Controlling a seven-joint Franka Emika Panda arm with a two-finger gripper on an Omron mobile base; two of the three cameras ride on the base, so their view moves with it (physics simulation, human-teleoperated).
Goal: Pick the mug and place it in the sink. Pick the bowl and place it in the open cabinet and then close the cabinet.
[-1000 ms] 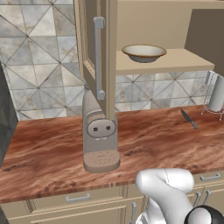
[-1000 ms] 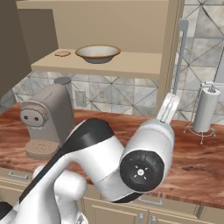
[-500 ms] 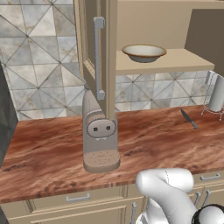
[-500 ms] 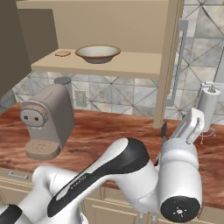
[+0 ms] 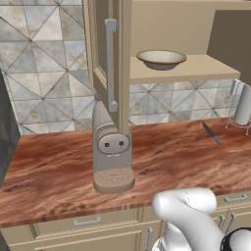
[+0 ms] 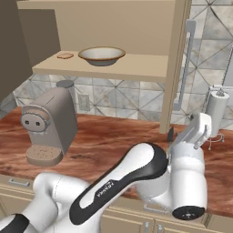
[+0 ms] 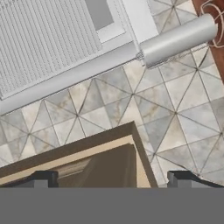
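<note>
One bowl [image 5: 161,59] sits on the open cabinet [image 6: 136,68] shelf above the worktop [image 5: 59,166], a coffee machine [image 5: 112,152] below, while the empty claw [image 7: 111,179] gapes wide beside the cabinet's door [image 6: 175,68] near a paper-towel roll [image 6: 215,109].

Wall: tiled in grey marbled triangles [image 5: 44,73] | Counter: reddish-brown veined top [image 5: 171,157] | Lower drawers: beige, silver-handled [image 5: 88,223]

The glossy white, rounded-shell robot arm [image 6: 136,175] is built of thick tubular links with smooth bulging elbows, joined by dark grey to black bands at the joints. One link carries small white lettering along its side, and a round black cap with a pale centre closes the end of a joint housing. The white boxy two-finger gripper [image 6: 199,130] ends in small dark grey square fingertips [image 7: 43,178].
</note>
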